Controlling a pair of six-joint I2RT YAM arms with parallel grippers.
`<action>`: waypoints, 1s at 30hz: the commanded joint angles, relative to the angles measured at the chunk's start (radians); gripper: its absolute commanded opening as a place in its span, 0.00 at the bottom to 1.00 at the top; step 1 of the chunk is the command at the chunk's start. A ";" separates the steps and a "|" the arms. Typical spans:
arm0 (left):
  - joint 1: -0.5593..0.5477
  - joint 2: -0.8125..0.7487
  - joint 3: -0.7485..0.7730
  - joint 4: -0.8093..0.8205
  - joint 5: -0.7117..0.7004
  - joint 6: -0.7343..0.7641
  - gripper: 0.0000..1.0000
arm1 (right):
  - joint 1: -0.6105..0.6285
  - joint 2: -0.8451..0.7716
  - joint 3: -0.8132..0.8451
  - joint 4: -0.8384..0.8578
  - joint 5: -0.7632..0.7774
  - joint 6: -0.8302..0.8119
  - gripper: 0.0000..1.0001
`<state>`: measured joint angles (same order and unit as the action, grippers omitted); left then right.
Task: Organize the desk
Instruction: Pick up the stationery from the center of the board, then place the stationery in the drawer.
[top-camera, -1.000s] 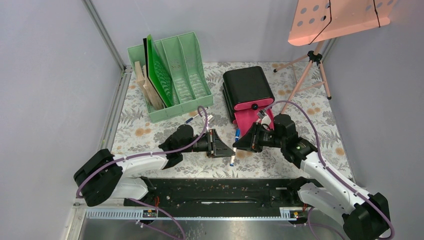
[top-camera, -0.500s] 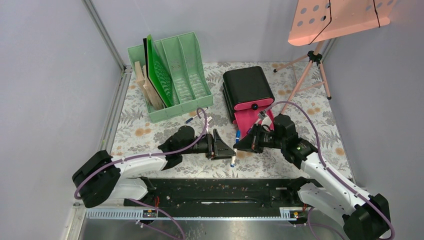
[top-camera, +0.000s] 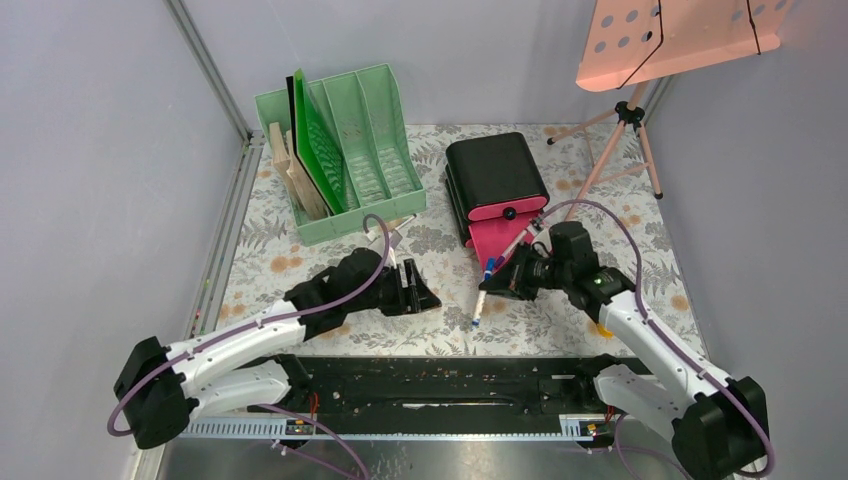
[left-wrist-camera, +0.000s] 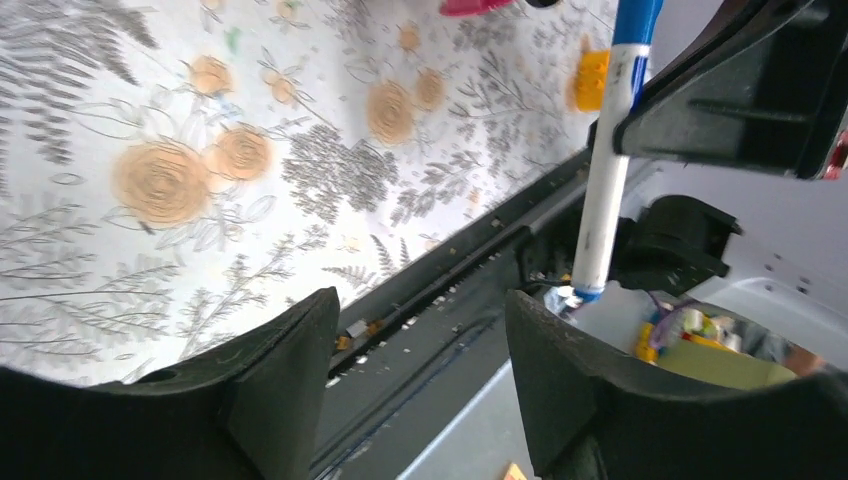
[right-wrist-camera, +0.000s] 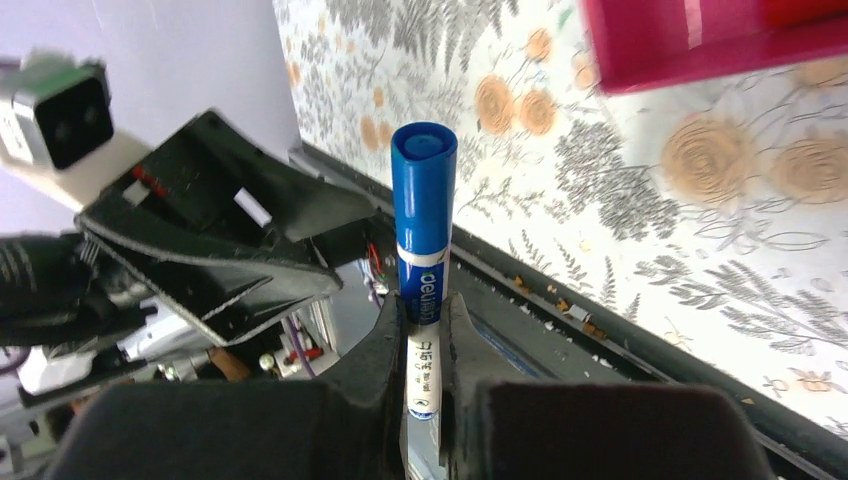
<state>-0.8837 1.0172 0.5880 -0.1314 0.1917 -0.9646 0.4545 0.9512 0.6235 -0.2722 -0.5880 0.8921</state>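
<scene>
Showing desk (top-camera: 270, 240) w/ grey-fern, orange-flower print.

Centre: marker (top-camera: 480, 303) slants across.
Rear left: rack (top-camera: 360, 222) blocks.
Rear centre: drawer box (top-camera: 495, 165) blocks.
Desk (top-camera: 668, 255), right edge: tripod stand blocks rear part.

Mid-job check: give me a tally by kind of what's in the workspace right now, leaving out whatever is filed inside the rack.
Marker: 3, one in the right gripper
Rack: 1
Drawer box: 1
Tripod stand: 1
Small yellow item, kind unclear: 1
Total: 7
</scene>
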 joint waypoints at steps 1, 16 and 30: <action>-0.002 -0.043 0.091 -0.221 -0.152 0.133 0.63 | -0.138 0.020 0.047 -0.043 -0.055 -0.051 0.00; -0.002 -0.016 0.100 -0.266 -0.165 0.170 0.59 | -0.433 0.155 0.184 -0.210 -0.055 -0.156 0.00; -0.002 -0.018 0.107 -0.295 -0.187 0.194 0.59 | -0.448 0.306 0.269 -0.031 0.048 -0.023 0.01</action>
<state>-0.8837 1.0035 0.6559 -0.4252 0.0360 -0.7921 0.0101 1.2106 0.8448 -0.3855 -0.5804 0.8215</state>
